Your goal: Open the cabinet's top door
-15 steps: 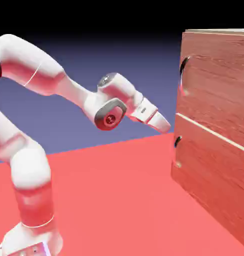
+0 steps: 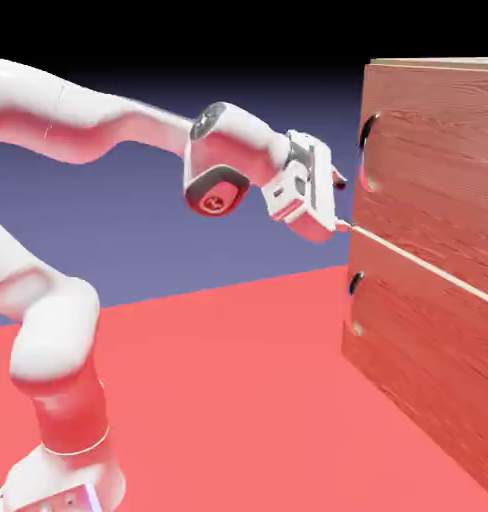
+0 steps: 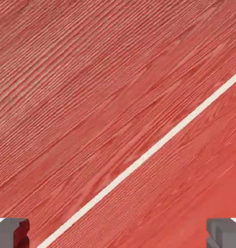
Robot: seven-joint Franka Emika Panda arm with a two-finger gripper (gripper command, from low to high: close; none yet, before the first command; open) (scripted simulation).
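The cabinet (image 2: 428,330) stands at the exterior view's right, tall and reddish-brown, with a pale seam (image 2: 418,262) splitting its two front panels. The top door (image 2: 438,160) carries a small dark loop handle (image 2: 367,136) near its left edge. My gripper (image 2: 340,205) is open and faces the cabinet front, just left of the seam's end and below that handle, touching nothing. In the hand view, wood grain fills the picture. The top door (image 3: 91,72) lies above the diagonal seam (image 3: 139,162), and the gripper (image 3: 118,235) is empty between its fingertips (image 3: 11,232). No handle shows there.
The lower panel (image 2: 428,350) has its own small dark handle (image 2: 355,284) near its left edge, below my hand. The red table (image 2: 238,400) stretches between the robot's base and the cabinet.
The arm has lifted and reached right toward the cabinet. The hand has turned to face the front panels and now sits close to the seam's left end.
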